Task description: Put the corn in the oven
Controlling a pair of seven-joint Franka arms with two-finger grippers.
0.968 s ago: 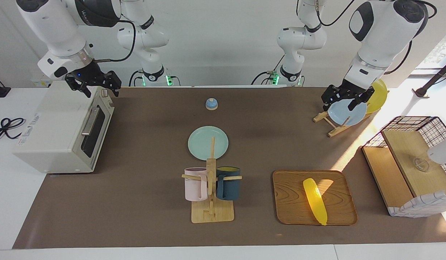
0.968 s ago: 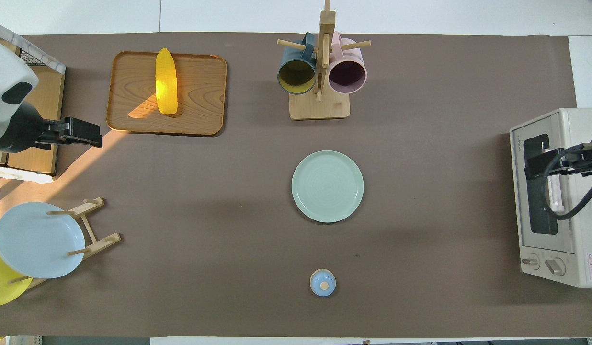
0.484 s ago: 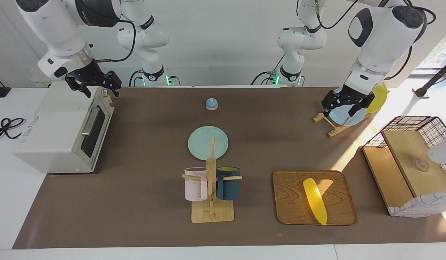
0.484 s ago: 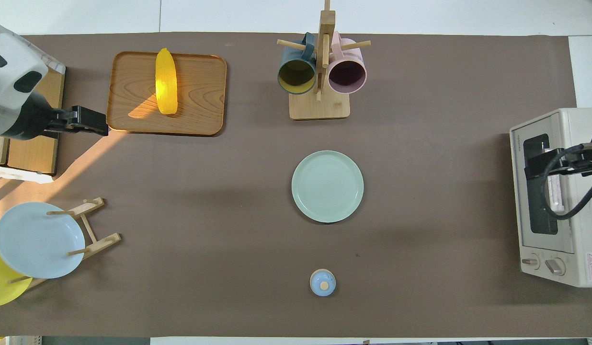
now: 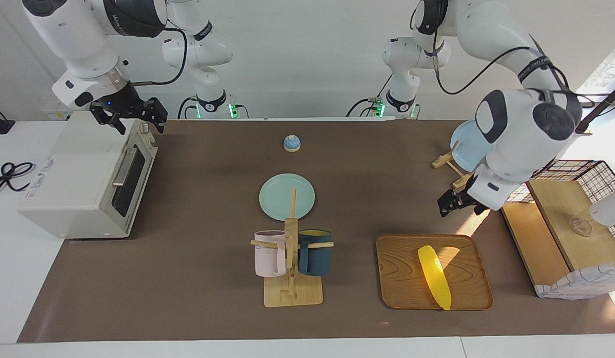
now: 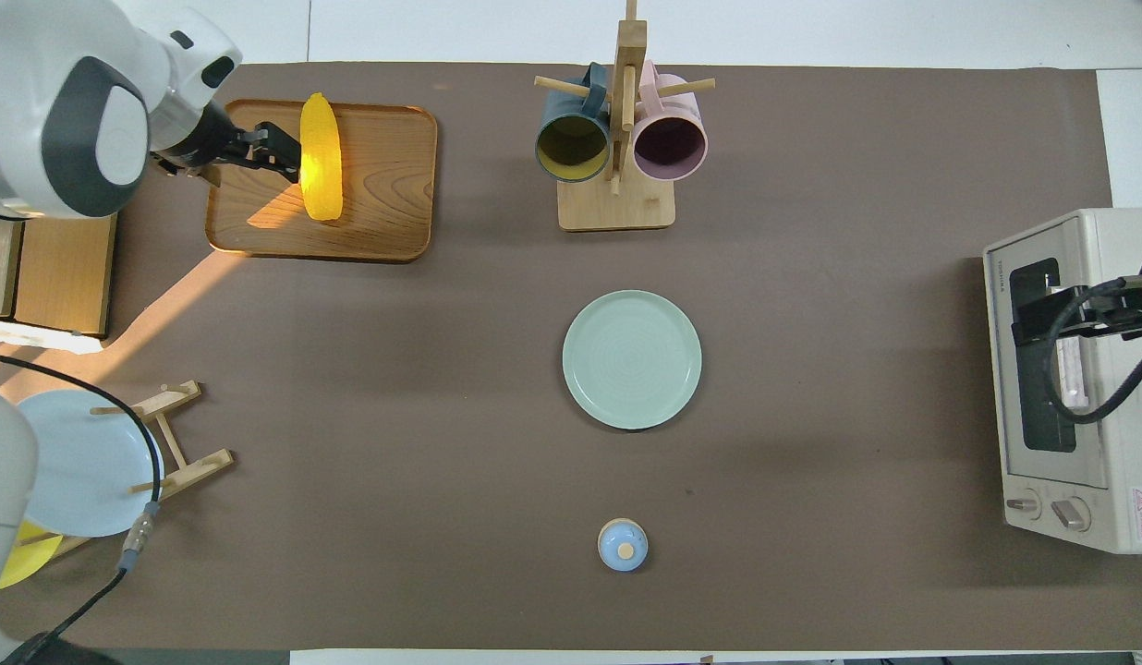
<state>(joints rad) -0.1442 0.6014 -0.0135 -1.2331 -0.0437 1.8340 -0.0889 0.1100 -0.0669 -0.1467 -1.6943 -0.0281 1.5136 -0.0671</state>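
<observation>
Nearest the robots, the right gripper (image 5: 129,115) hangs over the top of the oven (image 5: 83,179) at the right arm's end of the table, its pincer spread open and empty; that arm waits, placed as it was a second ago. The oven's glass door looks shut, its bar handle untouched. The small blue bell (image 5: 291,143) sits close to the robots' edge, at twelve o'clock from the green plate (image 5: 286,196) in the facing view.

What has changed is the left arm. A second ago its gripper hovered higher up, beside the tray's near edge; now the left gripper (image 5: 454,203) has swung out and down toward the wooden tray (image 5: 433,271), fingers apart and holding nothing. In the facing view it is up in the air at roughly one o'clock from the tray's middle, clear of the wood. Overhead, its fingertips overlap the tray's floor, just beside the cob.

Farthest out, the corn (image 5: 435,276) lies flat on the tray, untouched, beside the mug stand (image 5: 292,268). My judgement: this is the approach to the pick, with the grasp, the carry across and the door opening all left to do.
</observation>
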